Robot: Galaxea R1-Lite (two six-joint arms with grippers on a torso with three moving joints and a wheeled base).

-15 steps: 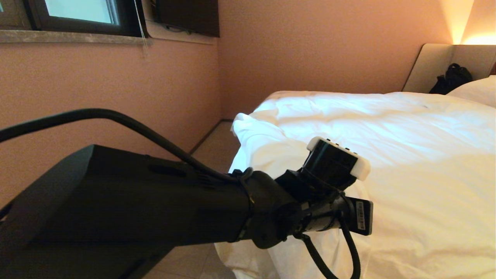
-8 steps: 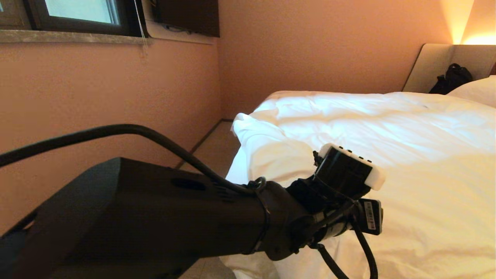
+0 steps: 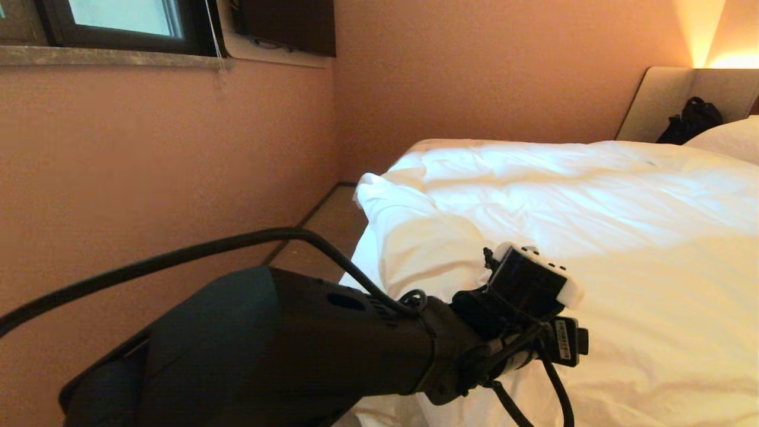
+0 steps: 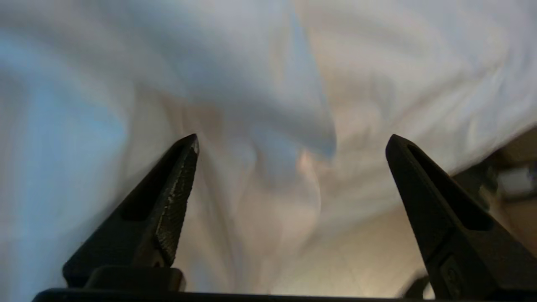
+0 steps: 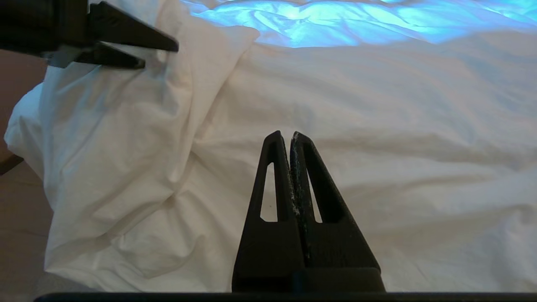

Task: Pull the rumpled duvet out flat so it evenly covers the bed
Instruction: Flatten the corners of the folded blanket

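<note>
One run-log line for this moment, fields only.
left gripper: open, at duvet corner | right gripper: shut, idle | duvet: rumpled at near corner

The duvet [image 3: 593,237] lies on the bed [image 3: 664,101], pillow [image 3: 729,139] behind.

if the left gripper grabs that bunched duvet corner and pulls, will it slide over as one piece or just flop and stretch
Probably flop: the duvet is creased and sags over the bed's edge, so a pull takes up slack first. It looks puffy, likely light for its bulk. The bunched corner beside the open left gripper offers thick folds to pinch.
</note>
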